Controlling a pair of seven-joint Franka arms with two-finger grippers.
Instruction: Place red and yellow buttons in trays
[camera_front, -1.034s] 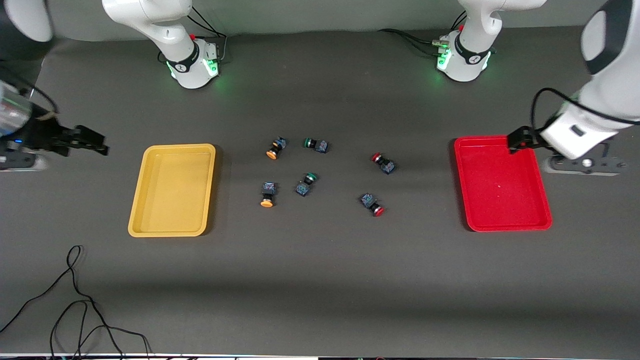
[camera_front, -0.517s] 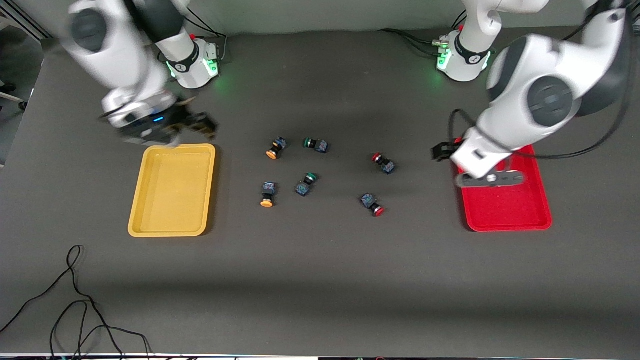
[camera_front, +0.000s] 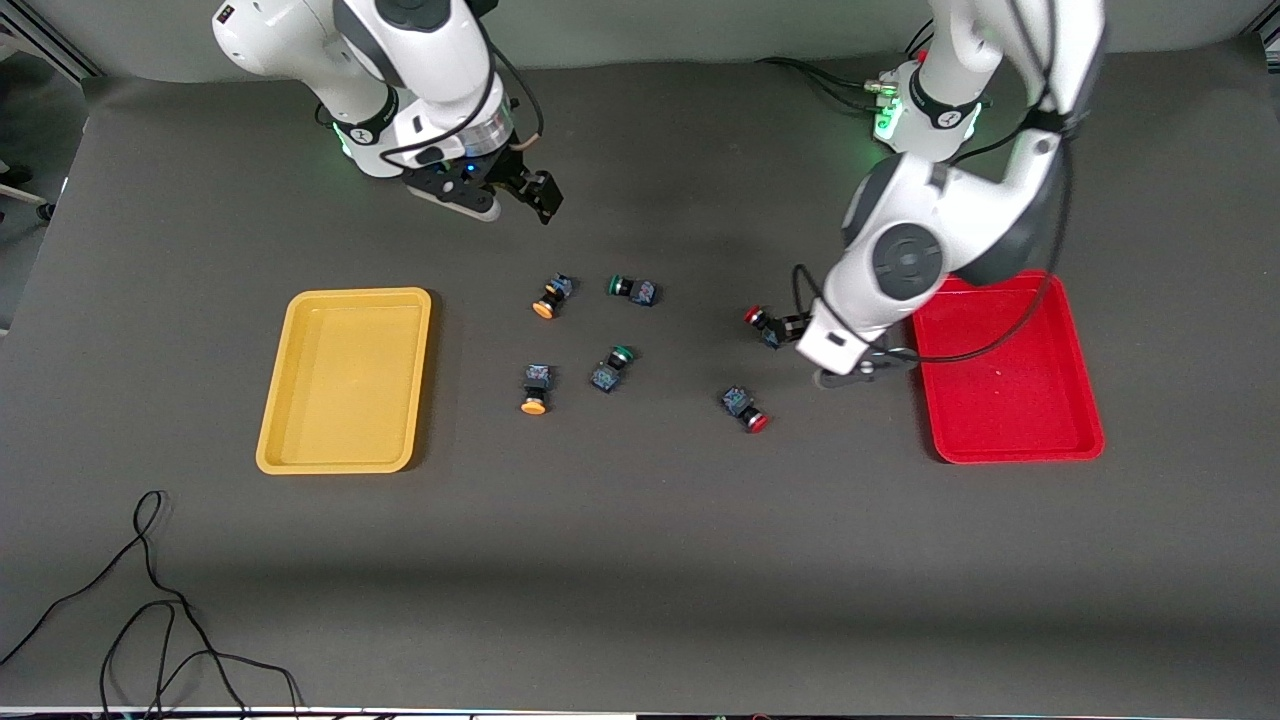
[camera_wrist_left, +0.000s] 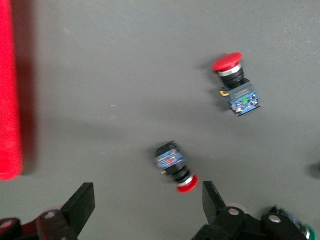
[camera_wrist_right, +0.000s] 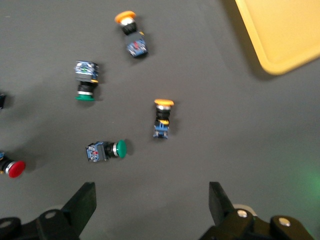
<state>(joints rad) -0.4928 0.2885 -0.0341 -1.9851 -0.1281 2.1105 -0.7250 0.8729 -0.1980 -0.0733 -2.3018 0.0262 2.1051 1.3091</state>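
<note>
Gray table (camera_front: 640, 560); both jaws wide, empty.

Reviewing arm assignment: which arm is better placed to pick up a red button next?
Left. The left gripper is open right over a red button beside the red tray; the right gripper, also open, hangs near the orange buttons.

Mustard yellow tray (camera_front: 345, 455), bright red tray (camera_front: 1010, 440), red-capped buttons (camera_front: 745, 407).
</note>
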